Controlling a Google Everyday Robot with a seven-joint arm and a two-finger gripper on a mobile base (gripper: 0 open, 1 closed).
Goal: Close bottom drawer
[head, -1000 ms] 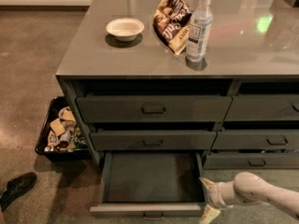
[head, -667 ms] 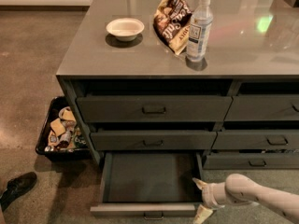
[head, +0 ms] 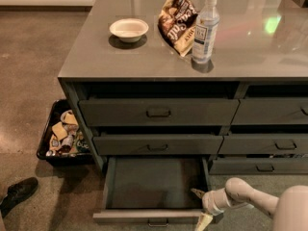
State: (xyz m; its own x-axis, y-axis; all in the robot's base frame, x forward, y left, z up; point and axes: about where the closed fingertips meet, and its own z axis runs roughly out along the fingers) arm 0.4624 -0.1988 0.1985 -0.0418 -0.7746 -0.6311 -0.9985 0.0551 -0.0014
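One item to shift: bottom drawer (head: 154, 182), lowest of the left stack under the desk (head: 144, 61), pulled far out, inside bare
Handling: judged stiff and fairly light on its slides; should glide under a steady straight push, may skew if pressed at one end
Where to press: front panel (head: 130, 216), close to the centre pull handle (head: 158, 222)
Position of tool (head: 200, 207): at the drawer's front right corner, fingers spread, one inside the panel, one outside, clasping nothing
Writing: snack bag (head: 177, 20) bears large pale lettering I cannot make out; water bottle (head: 204, 28) label unreadable
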